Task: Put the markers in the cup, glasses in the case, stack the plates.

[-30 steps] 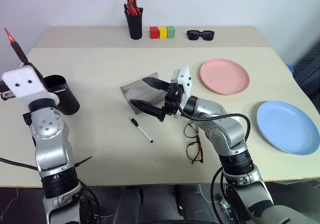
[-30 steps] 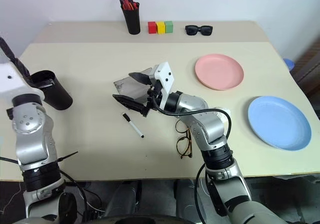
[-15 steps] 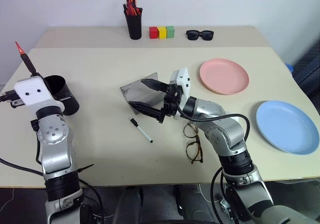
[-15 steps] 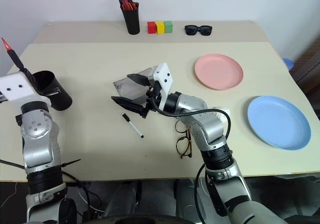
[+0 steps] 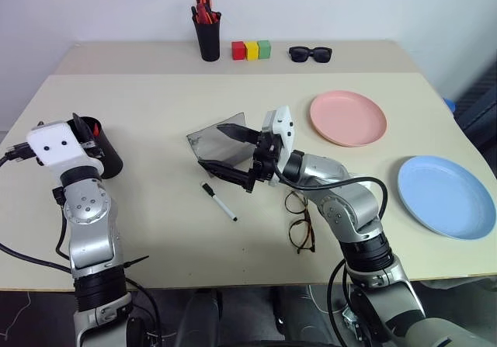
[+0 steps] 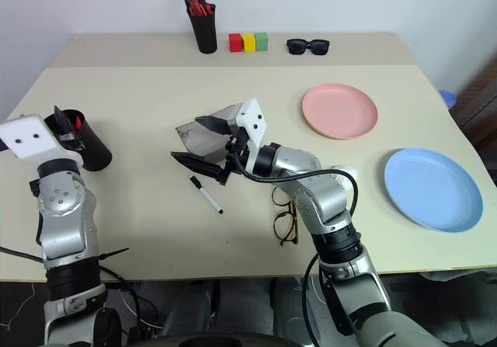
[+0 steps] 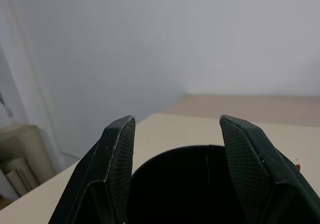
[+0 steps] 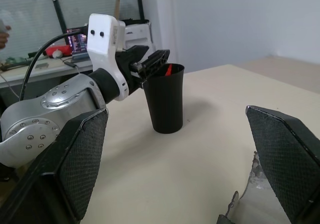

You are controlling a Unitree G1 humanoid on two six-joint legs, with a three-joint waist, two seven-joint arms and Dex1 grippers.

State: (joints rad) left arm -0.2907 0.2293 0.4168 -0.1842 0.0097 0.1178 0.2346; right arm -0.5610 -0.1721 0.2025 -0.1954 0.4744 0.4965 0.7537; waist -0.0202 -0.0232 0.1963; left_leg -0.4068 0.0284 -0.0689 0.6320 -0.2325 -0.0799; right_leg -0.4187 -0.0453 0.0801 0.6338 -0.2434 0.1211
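Note:
The black cup (image 5: 106, 157) stands at the table's left edge. My left gripper (image 5: 82, 126) hovers at its rim, open with nothing between its fingers (image 7: 118, 149). The red-ended black marker (image 8: 168, 69) stands inside the cup, its red tip just below the rim. Mid-table my right gripper (image 5: 231, 150) is open, spread over the grey case (image 5: 220, 139) whose lid is up. The white marker (image 5: 220, 201) lies just in front of the case. The glasses (image 5: 301, 223) lie folded near my right forearm. The pink plate (image 5: 348, 118) and the blue plate (image 5: 446, 196) sit apart on the right.
Along the back strip stand a black pen holder with orange-red pens (image 5: 207, 33), a row of red, yellow and green blocks (image 5: 251, 50) and black sunglasses (image 5: 311, 53). The cup is close to the table's left edge.
My left gripper came down to the cup's rim with the red-ended marker and opened; the marker now stands in the cup. The right arm kept still.

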